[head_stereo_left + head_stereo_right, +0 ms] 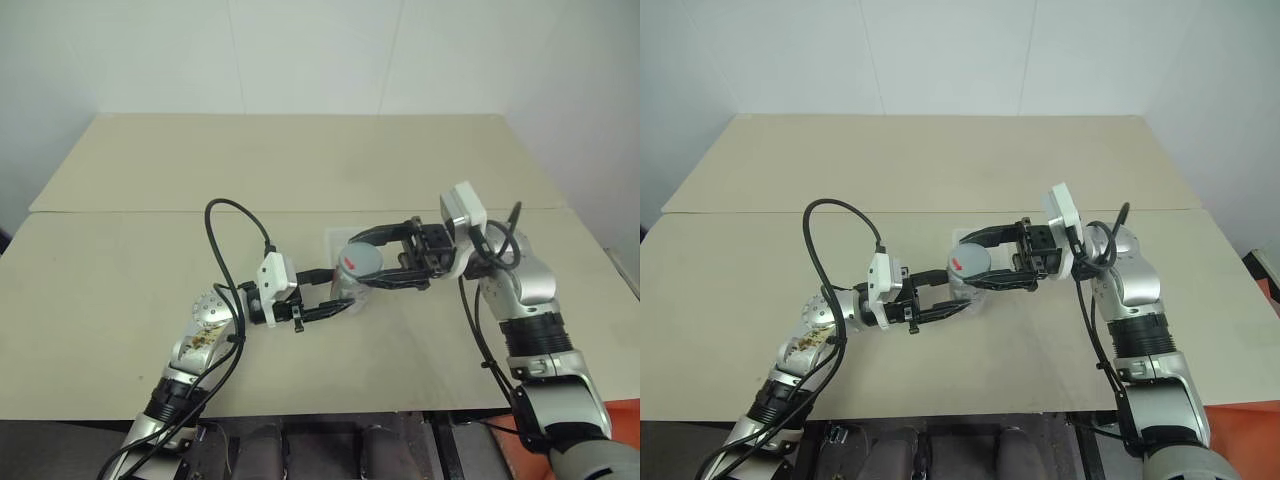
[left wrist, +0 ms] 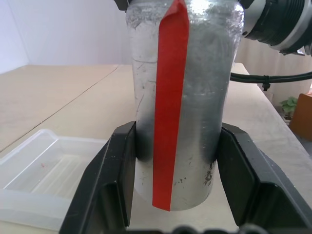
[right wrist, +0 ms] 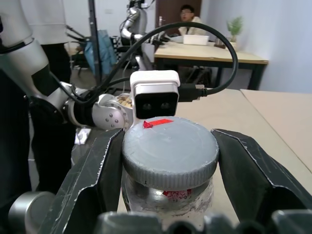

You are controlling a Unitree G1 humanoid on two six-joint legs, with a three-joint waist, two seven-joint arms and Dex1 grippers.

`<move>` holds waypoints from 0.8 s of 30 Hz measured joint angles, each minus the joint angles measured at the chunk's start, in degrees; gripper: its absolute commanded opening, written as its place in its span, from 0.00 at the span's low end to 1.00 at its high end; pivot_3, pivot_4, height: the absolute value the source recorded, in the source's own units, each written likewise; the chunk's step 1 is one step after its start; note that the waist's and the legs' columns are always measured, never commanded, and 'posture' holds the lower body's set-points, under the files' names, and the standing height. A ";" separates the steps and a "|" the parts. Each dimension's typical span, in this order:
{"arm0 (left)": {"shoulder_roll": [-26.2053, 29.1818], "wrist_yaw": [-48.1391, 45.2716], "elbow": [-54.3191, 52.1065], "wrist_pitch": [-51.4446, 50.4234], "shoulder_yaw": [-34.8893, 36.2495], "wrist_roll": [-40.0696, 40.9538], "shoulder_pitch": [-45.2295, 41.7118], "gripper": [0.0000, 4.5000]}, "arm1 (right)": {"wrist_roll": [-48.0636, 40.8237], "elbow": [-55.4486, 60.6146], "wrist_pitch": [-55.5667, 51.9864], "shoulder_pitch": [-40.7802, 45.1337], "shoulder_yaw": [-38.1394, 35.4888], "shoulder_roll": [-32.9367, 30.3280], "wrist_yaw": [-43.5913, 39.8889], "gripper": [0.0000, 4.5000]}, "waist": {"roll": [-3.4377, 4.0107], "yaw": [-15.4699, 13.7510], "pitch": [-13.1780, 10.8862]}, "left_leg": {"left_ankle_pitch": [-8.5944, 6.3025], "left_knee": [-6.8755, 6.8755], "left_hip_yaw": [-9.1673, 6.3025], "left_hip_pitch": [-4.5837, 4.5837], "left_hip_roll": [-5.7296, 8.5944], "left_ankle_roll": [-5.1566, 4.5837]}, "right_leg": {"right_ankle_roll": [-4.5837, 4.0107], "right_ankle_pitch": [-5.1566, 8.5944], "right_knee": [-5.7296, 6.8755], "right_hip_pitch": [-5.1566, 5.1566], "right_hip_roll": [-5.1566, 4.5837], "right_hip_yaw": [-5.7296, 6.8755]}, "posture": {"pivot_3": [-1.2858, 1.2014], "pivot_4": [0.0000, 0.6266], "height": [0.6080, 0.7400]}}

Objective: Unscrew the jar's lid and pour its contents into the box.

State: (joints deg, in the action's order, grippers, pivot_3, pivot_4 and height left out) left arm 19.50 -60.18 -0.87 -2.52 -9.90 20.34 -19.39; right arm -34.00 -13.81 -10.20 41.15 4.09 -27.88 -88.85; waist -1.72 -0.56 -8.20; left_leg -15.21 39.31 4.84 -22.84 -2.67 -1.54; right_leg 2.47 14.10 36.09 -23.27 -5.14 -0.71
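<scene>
Beige table [image 1: 150, 300] by white wall [image 1: 320, 50]; left gripper [image 2: 173, 170] clamping jar [image 2: 183, 97], right gripper [image 3: 168, 161] clamping lid [image 3: 169, 151].

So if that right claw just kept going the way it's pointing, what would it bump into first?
Probably the left gripper's wrist camera: the right gripper, shut on the lid of the jar, points leftward across the table towards it. Depth is hard to judge.
</scene>
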 measured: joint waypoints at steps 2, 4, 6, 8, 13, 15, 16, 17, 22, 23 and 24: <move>0.12 0.02 0.42 -0.26 0.07 0.00 -0.01 0.47 | -0.36 -1.65 1.27 1.56 0.29 -0.02 -0.12 0.62 | 0.01 0.02 -0.01 | 0.00 0.00 0.00 0.00 0.00 0.00 | 0.00 0.00 0.00 0.00 0.00 0.00 | 0.52 0.24 1.00; 0.14 -0.12 0.57 -0.32 -0.10 0.00 0.05 0.47 | -1.07 -3.14 3.03 3.43 1.25 -0.73 -0.12 0.62 | 0.02 0.03 -0.01 | 0.00 0.00 0.00 0.00 -0.01 0.00 | 0.00 0.00 -0.01 -0.01 -0.01 0.01 | 0.52 0.24 1.00; 0.17 -0.14 0.57 -0.32 -0.09 0.00 0.05 0.47 | -1.34 -4.69 4.81 4.79 2.93 -1.14 -0.14 0.62 | 0.01 0.05 -0.01 | 0.00 0.00 0.00 0.00 -0.02 0.00 | 0.00 0.00 -0.01 0.00 -0.01 0.00 | 0.52 0.24 1.00; 0.28 -0.13 0.61 -0.39 -0.10 -0.01 0.09 0.47 | -2.75 -6.29 5.94 5.69 4.74 -1.28 -0.17 0.62 | 0.02 0.07 -0.01 | 0.00 0.00 0.00 0.00 -0.02 0.00 | 0.00 0.00 0.00 0.00 -0.01 0.00 | 0.52 0.24 1.00; 0.51 0.04 0.59 -0.50 -0.03 -0.01 0.43 0.47 | -3.35 -10.27 8.41 8.04 6.58 -1.04 -0.34 0.62 | 0.02 0.06 -0.01 | 0.00 0.00 -0.01 0.00 -0.03 0.00 | 0.00 0.00 -0.01 -0.01 -0.02 0.00 | 0.52 0.24 1.00; 0.51 0.22 0.28 -0.51 -0.04 -0.01 0.99 0.47 | -3.27 -12.21 8.62 9.13 4.93 -0.21 -0.35 0.62 | 0.02 0.07 -0.01 | 0.00 0.00 -0.01 -0.01 -0.03 0.00 | -0.01 0.00 0.00 -0.01 -0.03 0.00 | 0.52 0.24 1.00; 0.52 0.40 0.15 -0.60 -0.05 -0.01 1.41 0.47 | -3.27 -12.69 8.67 9.45 3.52 -0.14 -0.26 0.62 | 0.02 0.03 -0.02 | 0.00 0.00 -0.01 -0.01 -0.04 0.00 | -0.01 0.00 0.00 -0.01 -0.03 0.00 | 0.52 0.24 1.00; 0.59 0.64 -0.05 -1.03 -0.05 -0.01 1.80 0.47 | -3.30 -12.61 8.75 9.51 1.56 -0.27 0.10 0.62 | 0.03 -0.10 -0.02 | 0.00 0.00 -0.02 -0.03 -0.04 0.00 | -0.01 0.00 -0.01 -0.01 -0.04 0.03 | 0.52 0.24 1.00; 1.10 1.81 -1.22 -1.67 0.10 0.00 2.69 0.47 | -4.29 -5.96 7.76 4.35 -7.68 -4.44 4.09 0.62 | 0.03 -0.42 -0.02 | -0.03 0.00 -0.04 -0.07 -0.04 -0.04 | 0.00 -0.01 -0.01 0.01 -0.11 0.08 | 0.52 0.24 1.00; 1.08 2.19 -1.43 -1.75 0.12 0.00 2.72 0.47 | -4.31 -4.00 7.16 2.20 -8.86 -5.34 5.64 0.62 | 0.03 -0.42 -0.02 | -0.03 0.00 -0.04 -0.07 -0.04 -0.04 | 0.00 -0.01 -0.02 0.01 -0.11 0.08 | 0.52 0.24 1.00; 0.86 2.82 -1.73 -2.08 0.14 0.01 2.69 0.47 | -4.08 -0.40 6.61 -2.06 -10.81 -6.56 8.95 0.62 | 0.03 -0.55 -0.02 | -0.03 -0.01 -0.07 -0.10 -0.04 -0.04 | 0.00 -0.01 -0.02 0.01 -0.12 0.11 | 0.52 0.24 1.00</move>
State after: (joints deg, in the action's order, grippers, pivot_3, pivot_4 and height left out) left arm 20.36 -57.37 -2.60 -4.60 -9.75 20.35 -16.70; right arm -38.08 -14.21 -3.60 39.09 -6.72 -34.43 -79.90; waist -1.69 -1.11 -8.23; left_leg -15.23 39.30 4.77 -22.94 -2.72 -1.58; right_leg 2.47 14.09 36.08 -23.26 -5.25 -0.60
